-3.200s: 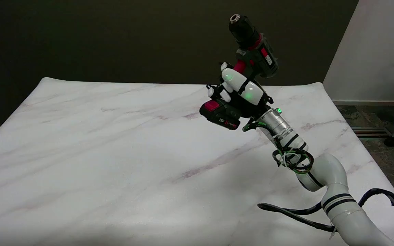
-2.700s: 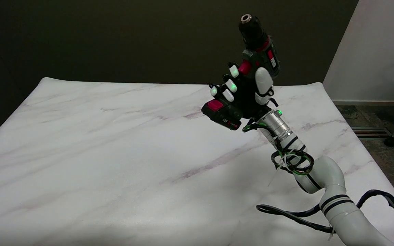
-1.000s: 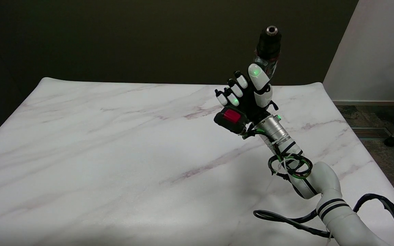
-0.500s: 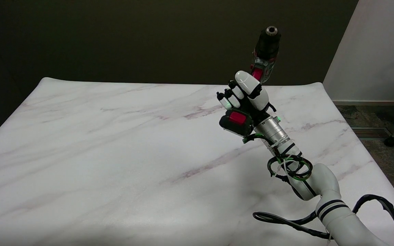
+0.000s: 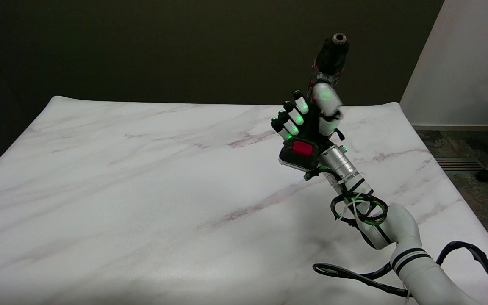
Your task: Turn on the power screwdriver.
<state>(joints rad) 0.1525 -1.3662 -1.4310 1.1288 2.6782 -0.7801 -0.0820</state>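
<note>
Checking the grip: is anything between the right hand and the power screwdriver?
Nothing shows there in the head view: the black-and-white right hand grips the dark green-and-red power screwdriver directly by its handle, above the table.

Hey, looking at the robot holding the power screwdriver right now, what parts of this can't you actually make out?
All in the head view:
- Trigger of the power screwdriver: hidden behind the right hand, so a press cannot be confirmed.
- Screwdriver's handle: covered by the wrapped fingers.
- Chuck: too small to tell whether it spins.
- One white finger: blurred.
- Battery pack: any label faces away.
- Right arm: cut off by the bottom edge.
</note>
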